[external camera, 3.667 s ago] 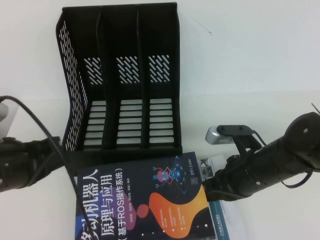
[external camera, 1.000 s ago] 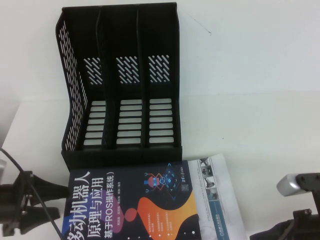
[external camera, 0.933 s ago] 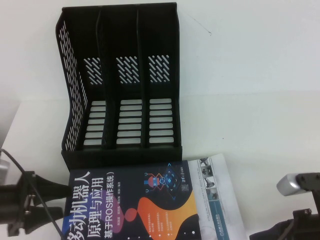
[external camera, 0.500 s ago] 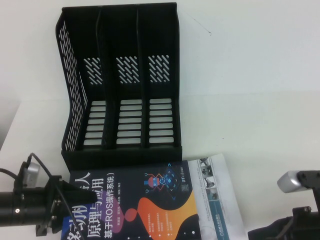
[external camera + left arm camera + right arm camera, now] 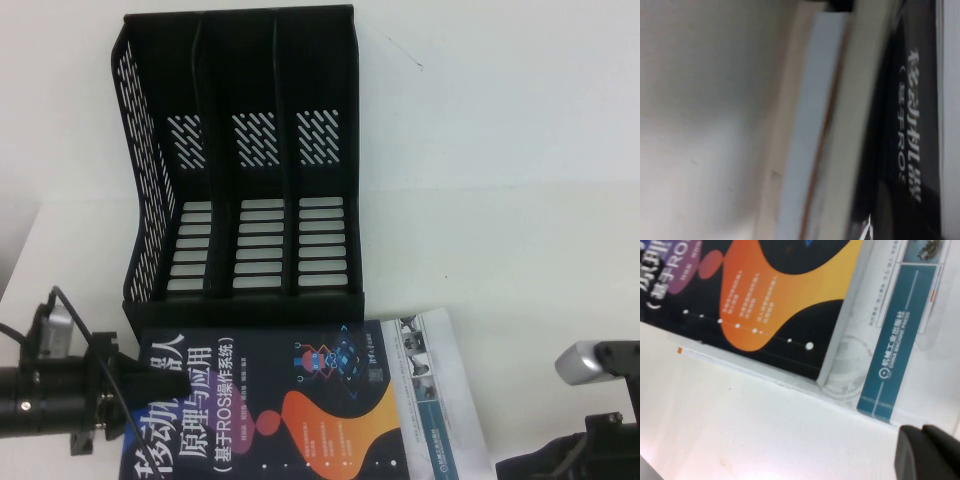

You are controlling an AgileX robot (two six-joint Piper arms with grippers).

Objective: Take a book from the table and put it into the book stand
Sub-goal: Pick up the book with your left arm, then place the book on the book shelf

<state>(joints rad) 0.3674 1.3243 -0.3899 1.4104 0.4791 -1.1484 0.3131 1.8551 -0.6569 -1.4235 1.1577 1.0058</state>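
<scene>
Book lies flat on the table, at about 6 o'clock in the high view, its navy cover facing up with the white title running along its short left side and orange and pink blobs toward the near edge. It rests on top of a white-covered book, which sticks out at its 3 o'clock side. The far edge of the navy book lies just beside the front lip of the book stand, which stands upright at 12 o'clock of the book, all three compartments open toward the camera.

Left gripper sits at 9 o'clock of the book, low at table level, reaching in sideways. Its tips overlap the book's left edge and cover part of the title. The fingers are closed on the book's edge. In the left wrist view the book's page edge and dark cover fill the frame at very close range, with bare table beside them; no fingertips are visible there.

Right gripper shows at 4 o'clock, well apart from the navy book. The right wrist view looks down on the near corner of both books: orange blob, and a teal publisher band on the white-covered book.
</scene>
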